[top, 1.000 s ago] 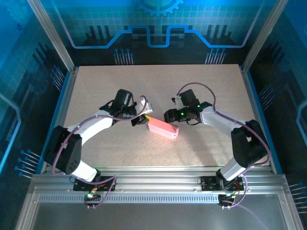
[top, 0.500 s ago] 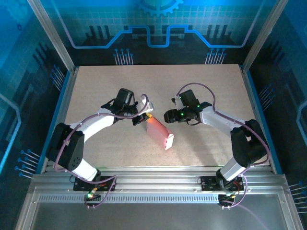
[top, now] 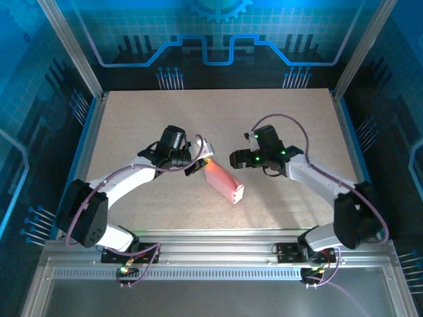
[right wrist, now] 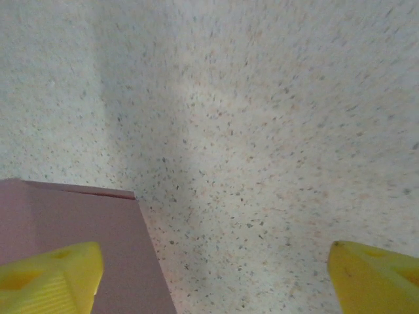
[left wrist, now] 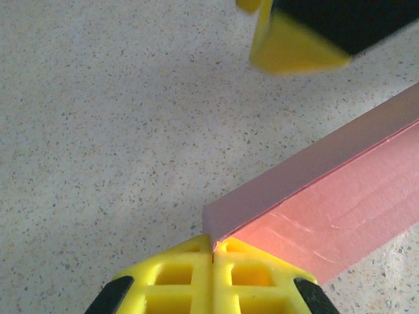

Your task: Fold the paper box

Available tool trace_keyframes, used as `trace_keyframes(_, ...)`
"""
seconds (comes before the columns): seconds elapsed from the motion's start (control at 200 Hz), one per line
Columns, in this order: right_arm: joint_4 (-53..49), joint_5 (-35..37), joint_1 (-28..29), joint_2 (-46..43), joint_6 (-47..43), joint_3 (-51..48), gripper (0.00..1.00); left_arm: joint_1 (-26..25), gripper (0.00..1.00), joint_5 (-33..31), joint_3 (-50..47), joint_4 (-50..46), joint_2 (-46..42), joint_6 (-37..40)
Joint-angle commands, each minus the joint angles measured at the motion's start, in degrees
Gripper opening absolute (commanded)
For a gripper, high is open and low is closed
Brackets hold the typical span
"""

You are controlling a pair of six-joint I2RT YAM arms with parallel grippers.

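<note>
Box (top: pixel 223 181) has swung diagonal. Left gripper (left wrist: pixel 213 254) pinches its corner; right gripper (right wrist: pixel 216 271) gapes wide beside it. That thin pinch may slip.

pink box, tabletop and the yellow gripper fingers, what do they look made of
The paper box looks like thin matte card: sharp folded edge, faint crease lines on its side. The table is pale, speckled and matte, maybe laminate or stone-look composite; the look leaves it open. The fingers of the left gripper seem moulded yellow plastic, with recessed pockets.
</note>
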Motion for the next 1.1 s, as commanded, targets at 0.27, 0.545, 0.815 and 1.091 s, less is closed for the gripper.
trace_keyframes(0.27, 3.45, 9.85, 7.48, -23.86, 5.57, -15.98, 0.93, -6.49, 0.00, -22.64, -2.75, 3.78, -1.46, -14.15)
trace_keyframes(0.545, 2.43, 12.54, 11.05, -20.71, 6.11, -16.21, 0.82, -9.93, 0.00, -26.38, -6.75, 8.20, -3.11, -13.42)
trace_keyframes(0.815, -1.22, 15.96, 12.26, -14.66, 7.68, -11.21, 0.55, -10.65, 0.00, -26.75, -6.49, 8.00, -3.55, -12.64)
trace_keyframes(1.091, -2.86, 17.36, 14.50, -11.18, 8.46, -8.98, 0.45, -12.24, 0.00, -27.23, -5.97, 8.12, -3.11, -12.09)
